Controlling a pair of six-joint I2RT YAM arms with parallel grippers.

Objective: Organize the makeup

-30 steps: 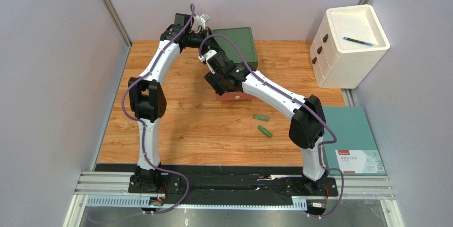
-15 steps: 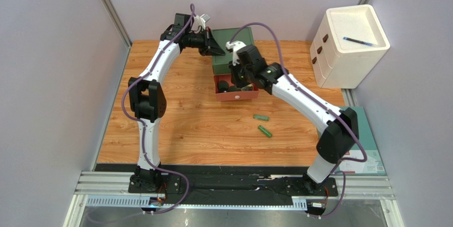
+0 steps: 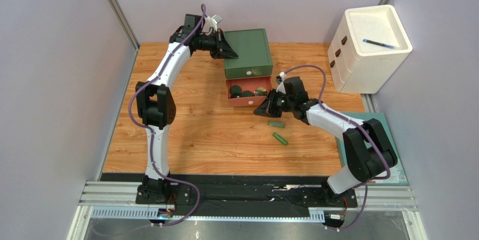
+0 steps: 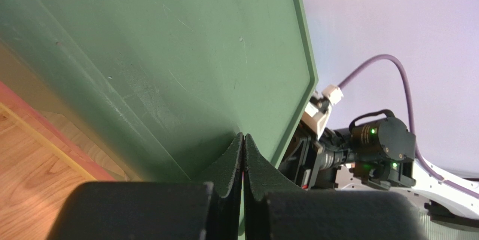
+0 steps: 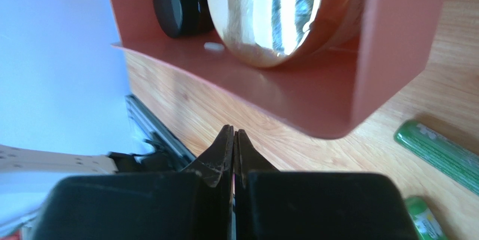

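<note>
Left gripper at bottom centre, jaws pressed together with nothing between them, tips up against the green box near its corner; contact not certain. Box's flat green face fills most of the frame, with a red strip along its lower left side and wooden desk below that. Right of the box: black housing of the other arm with green lights lit, purple cable arching over it against a lilac wall.

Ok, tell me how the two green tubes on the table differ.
The farther green tube lies nearly level across the top view; the nearer green tube lies slanted. The farther one is closer to the open red drawer than the nearer one. Both lie outside the drawer.
</note>
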